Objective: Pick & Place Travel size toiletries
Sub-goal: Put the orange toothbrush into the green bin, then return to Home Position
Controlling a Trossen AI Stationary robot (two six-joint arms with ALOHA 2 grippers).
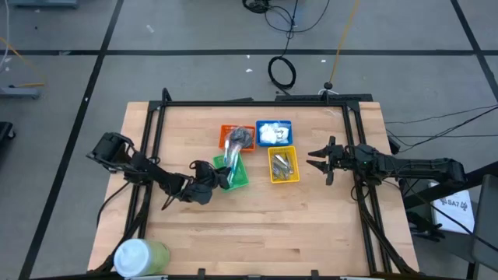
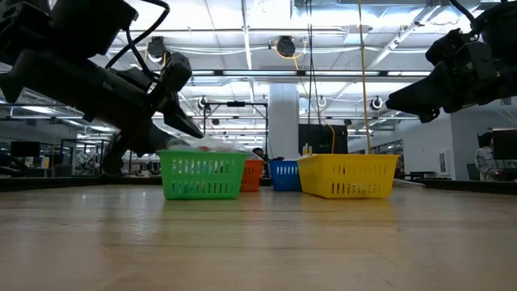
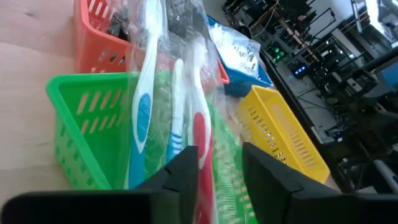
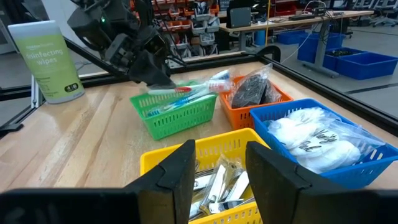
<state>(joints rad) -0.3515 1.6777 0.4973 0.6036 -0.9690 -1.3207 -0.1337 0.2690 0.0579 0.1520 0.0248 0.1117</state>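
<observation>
A clear pack of blue, red and white toothbrushes [image 3: 144, 106] slants out of the green basket [image 1: 241, 179], its far end over the orange basket [image 1: 227, 132]. My left gripper [image 1: 215, 177] is at the pack's near end, open around it. My right gripper [image 1: 317, 159] hovers open to the right of the yellow basket [image 1: 283, 165], which holds silver clippers [image 4: 217, 180]. White puffy packets [image 4: 311, 140] fill the blue basket [image 1: 274, 132]. Dark discs [image 4: 252, 90] sit in the orange basket. My left gripper is at the toothbrush pack's handle end [image 3: 200, 146] with its two fingers [image 3: 186, 171] apart, coming from the table's left side and slanting down. The fingers lie along the brushes. The pack is tilted, its lower part inside the green basket [image 3: 81, 124] and its head end raised.
The four small baskets stand close together mid-table. A big white-and-green wipes tub [image 1: 142, 257] stands at the near left corner. Bare wood [image 1: 296, 225] lies in front of the baskets and to their right. A black frame [image 1: 257, 103] runs along the table's far edge and sides.
</observation>
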